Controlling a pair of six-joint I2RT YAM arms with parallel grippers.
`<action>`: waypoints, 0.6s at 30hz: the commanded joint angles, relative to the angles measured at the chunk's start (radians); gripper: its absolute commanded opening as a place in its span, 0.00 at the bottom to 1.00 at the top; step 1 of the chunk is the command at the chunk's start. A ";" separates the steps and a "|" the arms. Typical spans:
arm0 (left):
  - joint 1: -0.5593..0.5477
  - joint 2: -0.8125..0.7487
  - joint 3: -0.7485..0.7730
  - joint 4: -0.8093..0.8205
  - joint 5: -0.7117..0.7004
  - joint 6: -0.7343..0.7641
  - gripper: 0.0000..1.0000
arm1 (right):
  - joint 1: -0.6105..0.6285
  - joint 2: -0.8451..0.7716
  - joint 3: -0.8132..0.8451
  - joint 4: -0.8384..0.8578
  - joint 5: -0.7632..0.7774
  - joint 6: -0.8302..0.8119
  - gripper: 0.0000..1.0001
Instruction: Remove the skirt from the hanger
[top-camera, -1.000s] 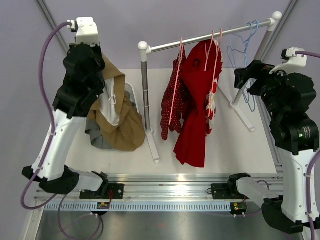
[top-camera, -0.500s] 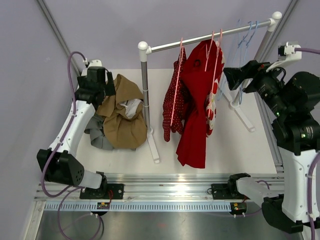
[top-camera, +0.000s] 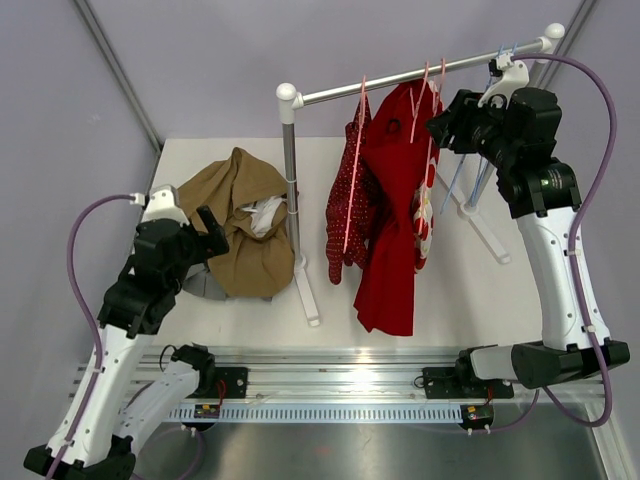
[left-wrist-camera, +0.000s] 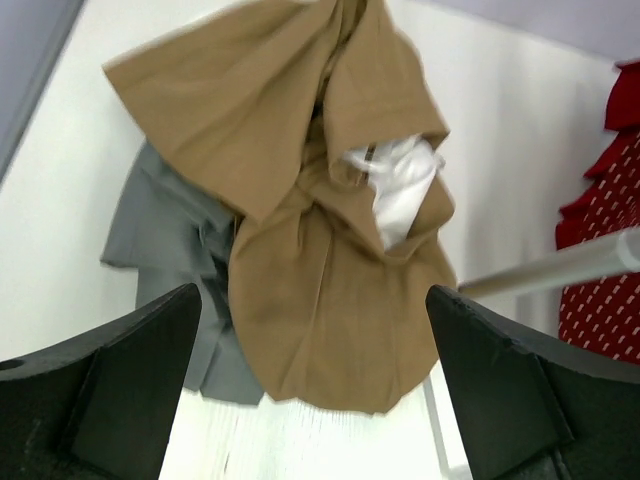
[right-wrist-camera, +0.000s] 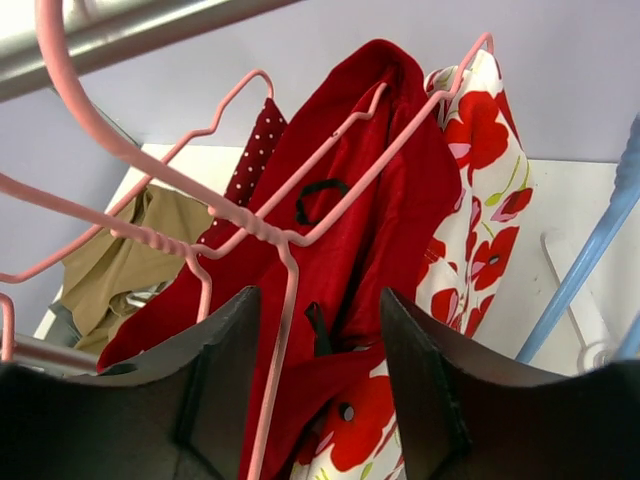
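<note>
left fingers (left-wrist-camera: 105, 385) gape above tan cloth (left-wrist-camera: 320, 270) on the tabletop (left-wrist-camera: 500, 120); right fingers (right-wrist-camera: 420, 400), parted, straddle a pink hanger (right-wrist-camera: 278, 238).

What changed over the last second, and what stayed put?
The left gripper let go of the tan garment, which dropped onto the grey garment, and drew back, open. The right gripper swung in to the pink hanger, jaws either side of its wire. The red garments stayed hanging.

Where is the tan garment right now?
Top view, left side: the crumpled tan fabric garment lies on a grey cloth, just left of the metal rack post.
</note>
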 joint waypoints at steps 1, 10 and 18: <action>-0.006 -0.043 -0.119 -0.045 0.052 -0.052 0.99 | -0.001 0.002 0.054 0.081 0.016 0.010 0.56; -0.036 -0.070 -0.161 -0.034 0.038 -0.063 0.99 | 0.001 0.021 0.028 0.102 0.001 0.041 0.41; -0.037 -0.076 -0.170 -0.021 0.055 -0.061 0.99 | 0.015 0.036 0.029 0.099 0.007 0.048 0.28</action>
